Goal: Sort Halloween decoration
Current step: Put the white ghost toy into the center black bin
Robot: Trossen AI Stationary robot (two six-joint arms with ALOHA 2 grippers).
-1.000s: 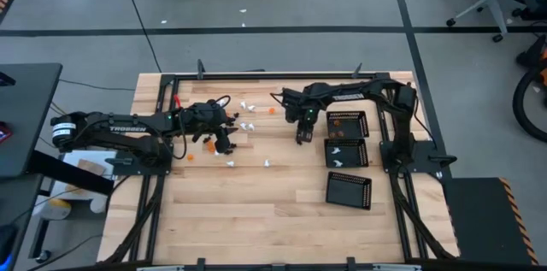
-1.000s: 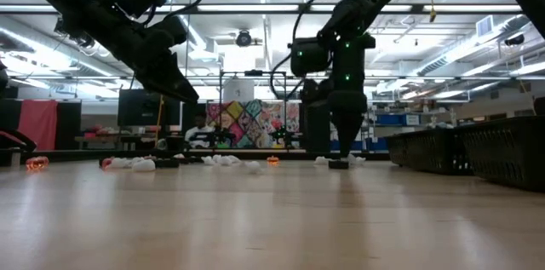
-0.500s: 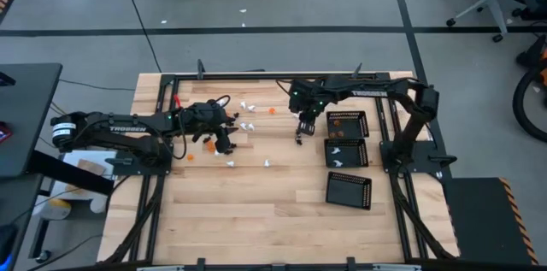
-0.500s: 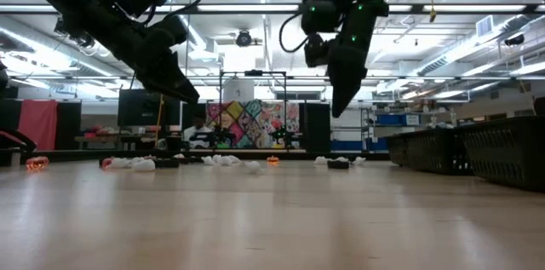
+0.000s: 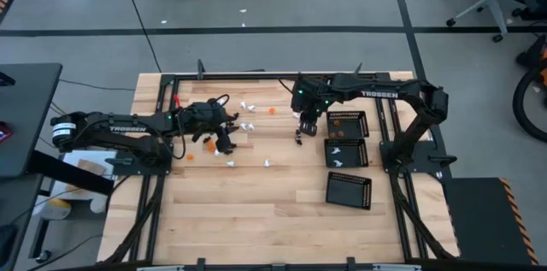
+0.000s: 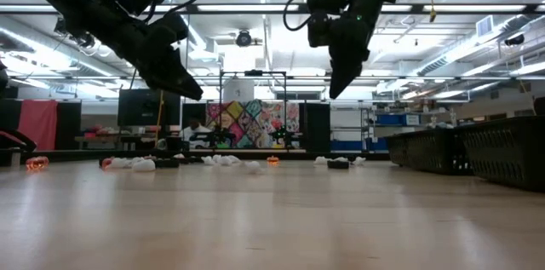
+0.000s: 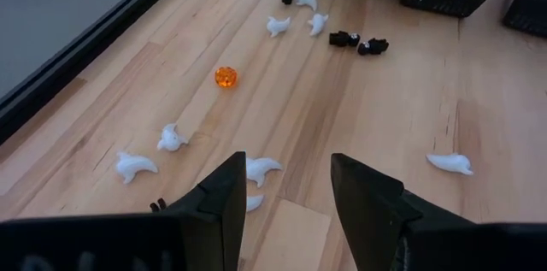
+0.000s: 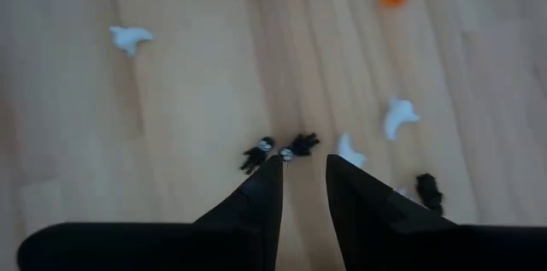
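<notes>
The Halloween decoration lies loose on the wooden table: white ghost-like pieces [image 7: 261, 168], an orange piece [image 7: 226, 77] and two small black pieces [image 8: 256, 155] side by side. My right gripper [image 8: 303, 162] hangs well above the black pieces, pointing steeply down. Its fingers are narrowly open, with bare wood showing in the gap. In the high view it is at the table's far middle [image 5: 302, 129]. My left gripper [image 7: 286, 164] hovers open over the white pieces on the left [image 5: 224, 143], with nothing between its fingers.
Three black perforated trays stand in a row at the right: the far one [image 5: 359, 115] holds orange pieces, the middle one [image 5: 362, 162] white pieces, and the near one [image 5: 349, 191] sits askew. The near half of the table is bare wood. A black frame borders the table.
My right gripper has risen from table level to well above it, moving slightly toward the far edge and tilting more. The black piece beneath it has stayed on the table.
</notes>
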